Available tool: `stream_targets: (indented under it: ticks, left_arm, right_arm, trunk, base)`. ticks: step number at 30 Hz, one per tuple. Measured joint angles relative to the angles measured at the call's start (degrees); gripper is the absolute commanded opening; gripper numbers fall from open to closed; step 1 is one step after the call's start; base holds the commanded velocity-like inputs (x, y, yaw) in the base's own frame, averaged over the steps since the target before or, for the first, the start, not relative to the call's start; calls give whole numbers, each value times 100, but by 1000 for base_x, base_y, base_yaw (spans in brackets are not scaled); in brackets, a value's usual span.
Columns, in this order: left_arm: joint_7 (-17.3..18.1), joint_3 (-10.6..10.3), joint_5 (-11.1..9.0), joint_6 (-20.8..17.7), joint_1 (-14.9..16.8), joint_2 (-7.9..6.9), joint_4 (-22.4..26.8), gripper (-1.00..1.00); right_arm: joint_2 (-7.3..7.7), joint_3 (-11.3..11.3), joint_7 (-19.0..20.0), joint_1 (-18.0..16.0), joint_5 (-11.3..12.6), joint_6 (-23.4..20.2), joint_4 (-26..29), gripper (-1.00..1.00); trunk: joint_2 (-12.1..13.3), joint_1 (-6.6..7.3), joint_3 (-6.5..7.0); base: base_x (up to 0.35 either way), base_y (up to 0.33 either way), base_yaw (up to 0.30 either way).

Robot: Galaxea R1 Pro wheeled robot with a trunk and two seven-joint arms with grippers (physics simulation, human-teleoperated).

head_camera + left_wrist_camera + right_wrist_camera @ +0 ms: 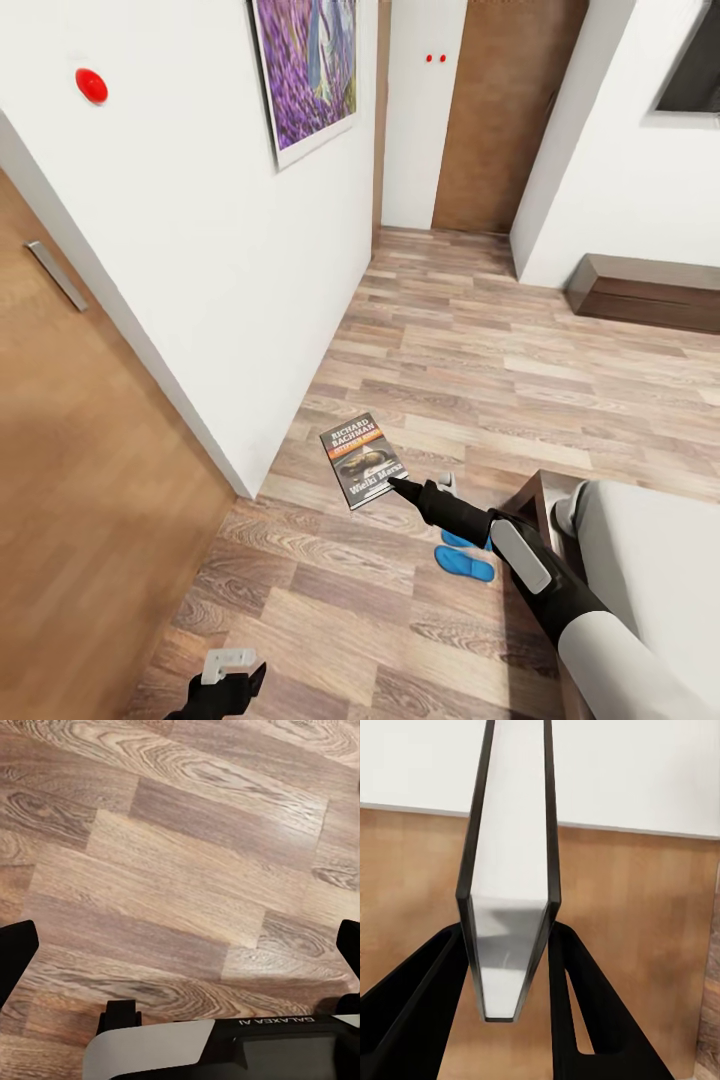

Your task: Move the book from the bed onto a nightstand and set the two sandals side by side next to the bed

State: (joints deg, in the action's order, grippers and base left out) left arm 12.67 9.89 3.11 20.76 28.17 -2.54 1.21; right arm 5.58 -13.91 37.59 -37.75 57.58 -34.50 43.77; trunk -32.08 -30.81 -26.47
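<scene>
at the bottom left of the head view we see our left pincer hanging low over the wood floor, its fingers spread apart with nothing between them. our right pincer reaches out from lower right, clamped on the lower edge of the book, which it holds in the air near the frame's centre, cover facing up. just below that arm two blue sandals lie on the floor beside the corner of the bed at lower right. a white wall with a purple painting fills the upper left.
</scene>
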Motion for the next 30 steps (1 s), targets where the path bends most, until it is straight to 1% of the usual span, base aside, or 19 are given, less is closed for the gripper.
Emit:
stream_targets:
  ticks: [18, 27, 30]
  left_arm:
    - [0, 0, 0, 0, -5, 0, -5, 100]
    - [0, -5, 0, 0, -8, 0, -5, 100]
    - [2, -6, 5, 0, -9, 0, -2, 100]
  right_arm:
    - [-1, 0, 0, 3, 0, 9, 0, -100]
    - [-37, 0, -4, 1, -4, 87, -13, -100]
    - [-42, 3, -6, 0, -17, 222, -26, -100]
  trunk:
    - [0, 0, 166]
    - [0, 0, 250]
    - [0, 0, 277]
  base:
    - [0, 0, 0]
    - [0, 0, 0]
    - [0, 0, 0]
